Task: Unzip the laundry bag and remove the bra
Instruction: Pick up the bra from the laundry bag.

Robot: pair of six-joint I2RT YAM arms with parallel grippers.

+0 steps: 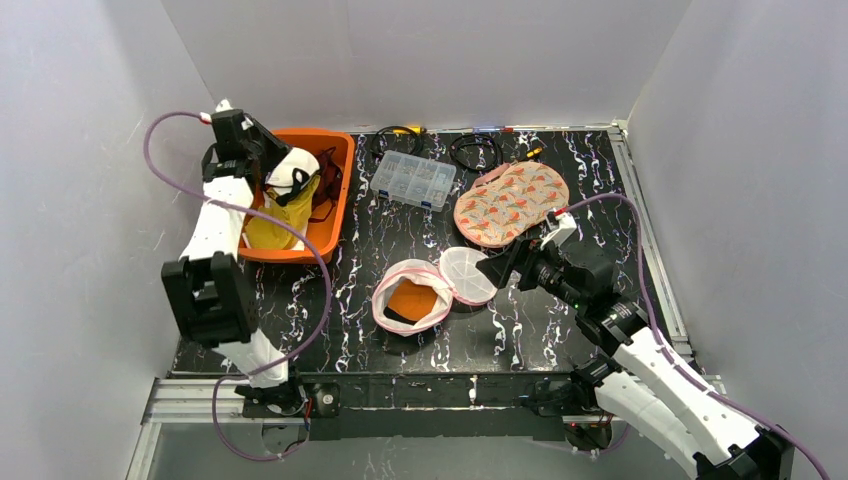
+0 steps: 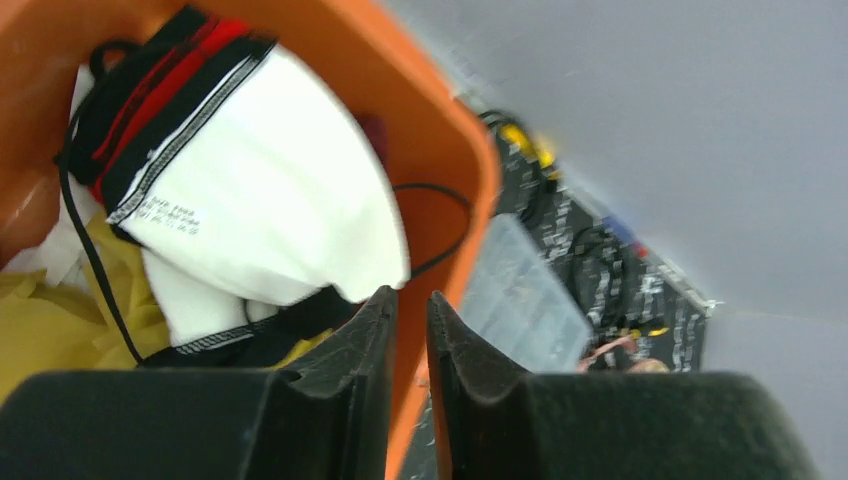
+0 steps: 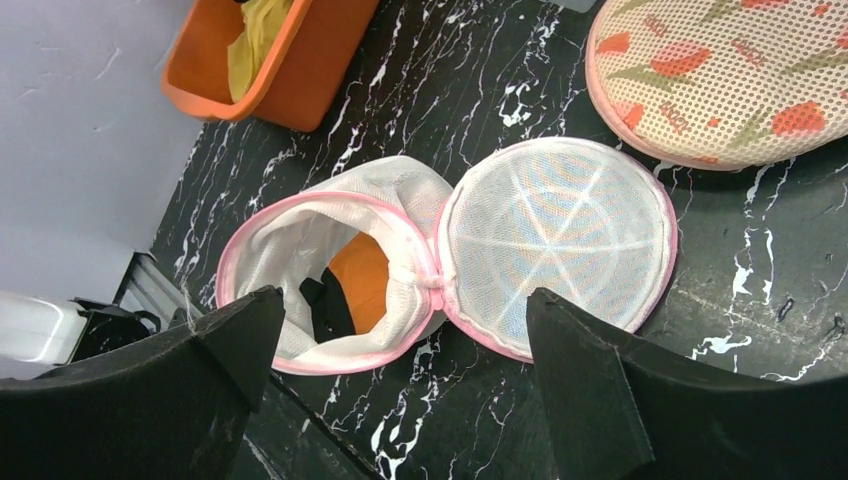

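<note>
The white mesh laundry bag (image 1: 392, 290) with pink trim lies unzipped in the middle of the table, its round lid (image 1: 467, 275) flipped to the right. In the right wrist view the bag (image 3: 300, 235) holds an orange piece (image 3: 362, 282) and a black piece (image 3: 325, 305). My right gripper (image 1: 497, 270) is open and empty, hovering just above and to the right of the bag (image 3: 402, 295). A white bra (image 1: 293, 170) with black and red trim lies in the orange bin (image 1: 340, 195). My left gripper (image 1: 276, 163) is above it, its jaws almost together (image 2: 410, 295) with nothing between them; the bra (image 2: 270, 190) is beside the left finger.
The bin (image 2: 440, 150) also holds yellow cloth (image 1: 268, 228). A clear compartment box (image 1: 413, 180) and black cables (image 1: 475, 150) are at the back. A floral oval pad (image 1: 512, 202) lies right of centre, close behind my right arm. White walls enclose the table.
</note>
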